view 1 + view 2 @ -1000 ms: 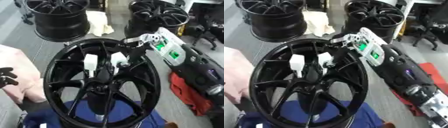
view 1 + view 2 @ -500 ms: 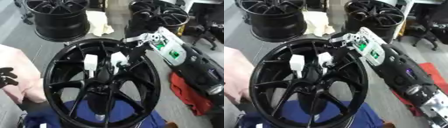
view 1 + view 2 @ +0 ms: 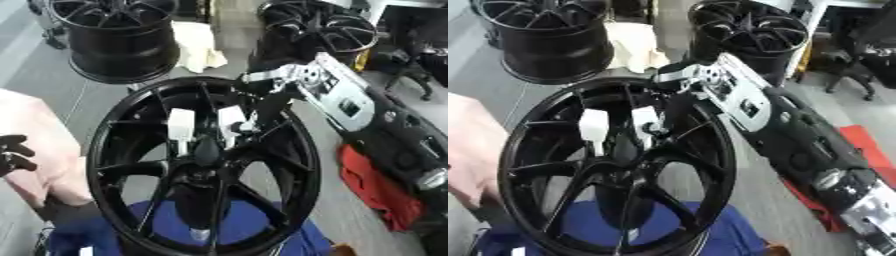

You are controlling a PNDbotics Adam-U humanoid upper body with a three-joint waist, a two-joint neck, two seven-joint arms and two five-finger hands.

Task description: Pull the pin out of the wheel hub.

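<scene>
Setting: grey workshop floor with two more black alloy wheels [image 3: 114, 37] lying at the far side, a cream cloth [image 3: 203, 46] between them and a red rag [image 3: 376, 187] lying at our right
Wheel: glossy black multi-spoke alloy wheel hub [image 3: 203, 165] lay flat and face up over a blue cloth [image 3: 254, 227]
Pins: two short white block-shaped pins [image 3: 181, 125] sat side by side just above the hub's centre, their long axes running roughly up and down the wheel face
Right hand: our silver-and-black right hand [image 3: 262, 87] reached in from the upper right over the rim, its dark fingertips down at the right-hand white pin [image 3: 233, 120]
Grip: we could not tell whether the fingers were closed on that pin or only touching it
Relation: pin lay just below and left of our right hand, so we judged the pull would run back up and right, away from the hub
Left hand: black curled fingers [image 3: 10, 152] showed at the left edge, holding nothing, well apart from the pins
Nearer arm: right
</scene>
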